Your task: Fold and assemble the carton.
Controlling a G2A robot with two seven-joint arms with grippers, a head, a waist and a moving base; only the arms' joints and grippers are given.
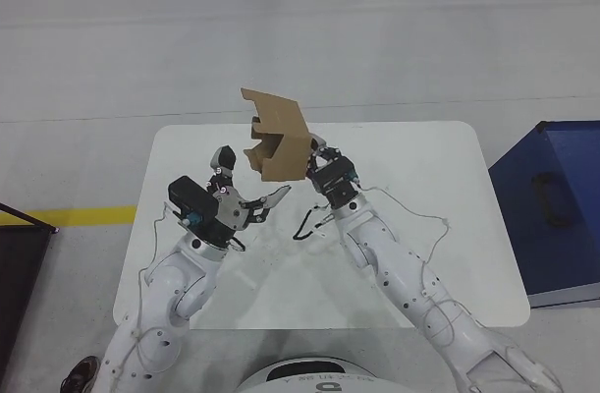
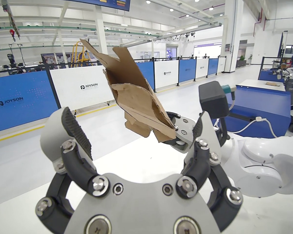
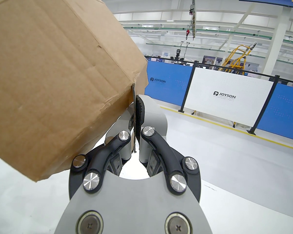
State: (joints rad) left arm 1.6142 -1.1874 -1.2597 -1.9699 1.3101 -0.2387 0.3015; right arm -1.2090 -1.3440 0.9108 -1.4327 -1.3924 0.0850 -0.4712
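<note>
A brown cardboard carton [image 1: 277, 140], partly folded with one end open, is held up above the far middle of the white table [image 1: 427, 196]. My right gripper [image 1: 312, 154] is shut on a thin flap at the carton's edge; in the right wrist view the carton [image 3: 51, 74] fills one side and the flap sits clamped in the gripper [image 3: 136, 113]. My left gripper [image 1: 248, 187] stands open just in front of the carton, apart from it. In the left wrist view the carton [image 2: 134, 98] hangs beyond the left gripper [image 2: 139, 127], whose jaws are spread wide.
A blue bin [image 1: 560, 211] stands off the table's right side. A yellow floor line [image 1: 74, 214] and a dark object [image 1: 10, 285] lie to the left. Cables [image 1: 417, 221] trail along the right arm over the table.
</note>
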